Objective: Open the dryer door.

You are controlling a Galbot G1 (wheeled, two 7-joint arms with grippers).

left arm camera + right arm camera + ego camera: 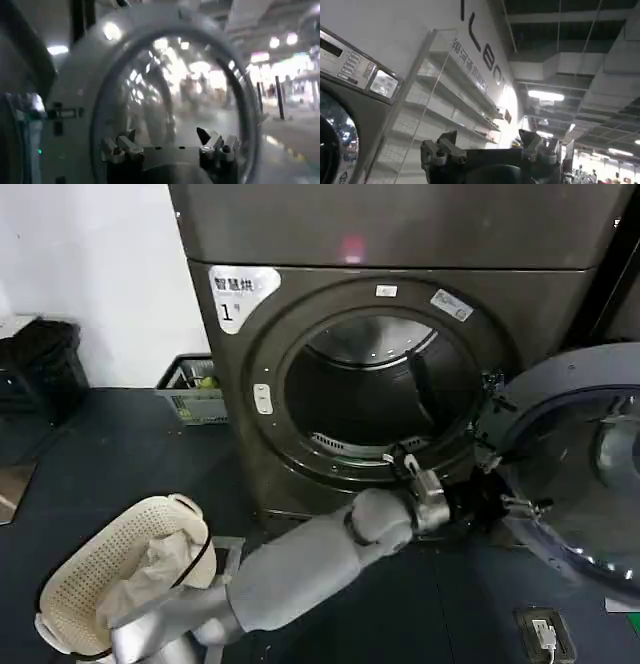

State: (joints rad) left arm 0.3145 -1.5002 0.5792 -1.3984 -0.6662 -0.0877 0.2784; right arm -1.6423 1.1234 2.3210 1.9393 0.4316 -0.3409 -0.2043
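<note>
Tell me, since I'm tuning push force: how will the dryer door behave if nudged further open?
The dryer door already stands swung wide on its hinge side, so it would probably pivot rather than slide. Its thick rim and glass suggest it is stiff and fairly heavy. The left tool, open, sits near its lower edge; smooth glass there may be slippery.
</note>
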